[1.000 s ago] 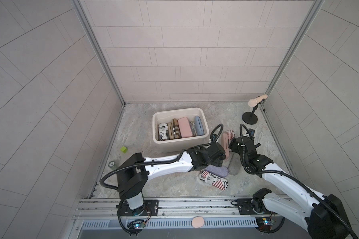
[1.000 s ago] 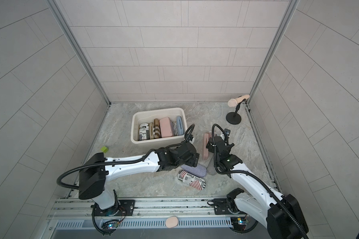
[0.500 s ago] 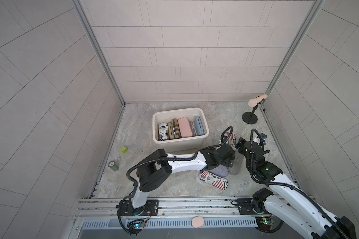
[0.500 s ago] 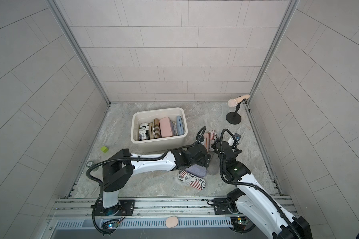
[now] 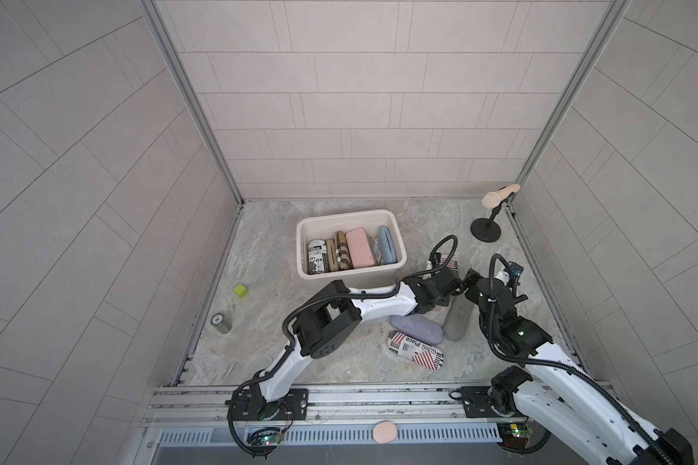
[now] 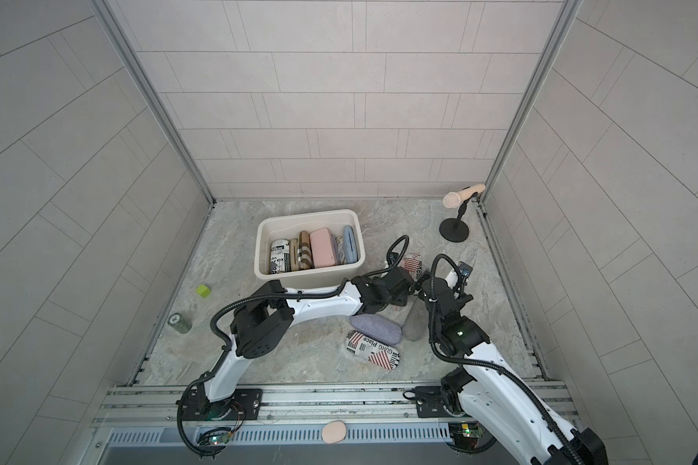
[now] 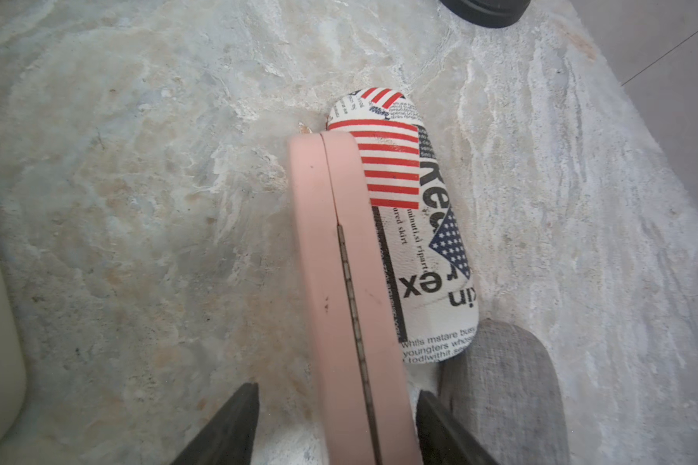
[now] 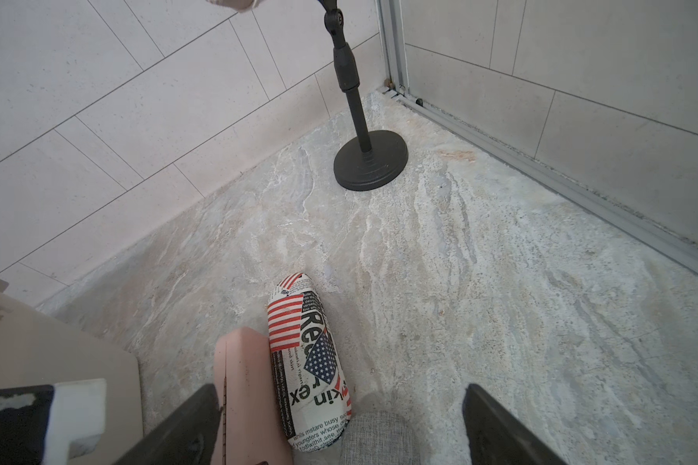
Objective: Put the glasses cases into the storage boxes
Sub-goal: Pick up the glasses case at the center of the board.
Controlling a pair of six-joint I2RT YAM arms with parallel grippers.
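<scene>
left wrist: tool (image 7: 337, 388) straddles pink case (image 7: 333, 261)

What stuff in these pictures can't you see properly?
- Loose pink case: mostly hidden under the left arm in both top views; bottom edge cuts it off in the left wrist view.
- Grey case: bottom edge cuts it off in the right wrist view.
- Patterned case in the storage box: squeezed between neighbours, print too small in a top view.
- Small can: label too small in both top views.
</scene>
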